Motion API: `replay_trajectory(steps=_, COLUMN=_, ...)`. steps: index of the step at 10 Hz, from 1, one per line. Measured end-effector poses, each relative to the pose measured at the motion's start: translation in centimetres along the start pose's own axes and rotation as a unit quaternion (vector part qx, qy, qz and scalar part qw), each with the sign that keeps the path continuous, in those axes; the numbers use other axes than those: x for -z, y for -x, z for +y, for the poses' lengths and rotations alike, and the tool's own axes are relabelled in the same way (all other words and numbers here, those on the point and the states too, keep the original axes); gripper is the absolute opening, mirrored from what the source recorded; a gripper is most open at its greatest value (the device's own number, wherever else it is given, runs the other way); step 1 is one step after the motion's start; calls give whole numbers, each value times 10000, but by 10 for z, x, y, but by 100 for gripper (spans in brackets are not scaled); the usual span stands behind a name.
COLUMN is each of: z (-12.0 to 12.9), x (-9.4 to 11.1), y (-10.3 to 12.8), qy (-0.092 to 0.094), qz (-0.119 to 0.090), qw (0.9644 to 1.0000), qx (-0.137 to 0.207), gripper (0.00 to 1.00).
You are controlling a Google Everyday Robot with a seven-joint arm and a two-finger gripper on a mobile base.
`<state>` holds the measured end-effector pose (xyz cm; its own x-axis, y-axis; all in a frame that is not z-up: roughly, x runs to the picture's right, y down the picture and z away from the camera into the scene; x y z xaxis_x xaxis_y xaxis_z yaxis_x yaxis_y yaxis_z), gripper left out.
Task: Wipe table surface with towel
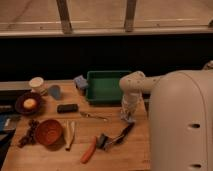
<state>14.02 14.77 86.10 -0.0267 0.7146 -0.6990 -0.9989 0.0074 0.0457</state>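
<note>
The gripper (pixel 129 117) presses a pale towel (pixel 128 119) onto the worktop (pixel 115 152) near its right edge — wiping underway, most surface left; its grip I cannot tell.

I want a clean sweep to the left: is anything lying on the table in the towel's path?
Yes. The gripper holds the towel at the table's right side. Left of it lie a fork, a black brush and an orange tool.

Single high view, facing table (pixel 115 142), tool (pixel 128 118) mid-distance.
</note>
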Motion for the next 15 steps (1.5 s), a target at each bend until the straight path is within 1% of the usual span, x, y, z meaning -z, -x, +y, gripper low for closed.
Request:
replay_trajectory(steps=1, z=8, x=0, y=7, qy=9, qz=-19, qw=10000, qx=74, gripper=0)
replay_trajectory(steps=3, z=26, x=-1, y=13, qy=31, qz=-50, qw=9998, qx=205, gripper=0)
replay_trajectory(steps=4, z=28, x=-1, y=13, qy=51, qz=-69, qw=9996, qx=280, gripper=0)
replay_trajectory(steps=5, z=32, x=1, y=6, qy=77, qz=-96, qw=9991, qx=405, gripper=0)
replay_trajectory(steps=6, z=44, x=5, y=-2, qy=94, qz=-171, qw=9985, qx=516, gripper=0)
replay_trajectory(steps=7, z=60, x=11, y=-15, qy=107, qz=-250, qw=9979, qx=592, gripper=0)
replay_trajectory(steps=8, z=68, x=17, y=-34, qy=81, qz=-330, qw=9976, qx=603, gripper=0)
replay_trajectory(steps=9, z=71, x=25, y=-58, qy=0, qz=-389, qw=9979, qx=521, gripper=0)
replay_trajectory(steps=10, z=71, x=29, y=-72, qy=-49, qz=-429, qw=9979, qx=481, gripper=0)
replay_trajectory(steps=11, z=63, x=32, y=-86, qy=-82, qz=-457, qw=9982, qx=391, gripper=0)
replay_trajectory(steps=12, z=51, x=33, y=-97, qy=-143, qz=-468, qw=9984, qx=291, gripper=0)
replay_trajectory(steps=13, z=41, x=35, y=-101, qy=-199, qz=-495, qw=9983, qx=220, gripper=0)
replay_trajectory(steps=14, z=39, x=36, y=-98, qy=-197, qz=-510, qw=9983, qx=184, gripper=0)
replay_trajectory(steps=15, z=34, x=35, y=-90, qy=-213, qz=-501, qw=9984, qx=140, gripper=0)
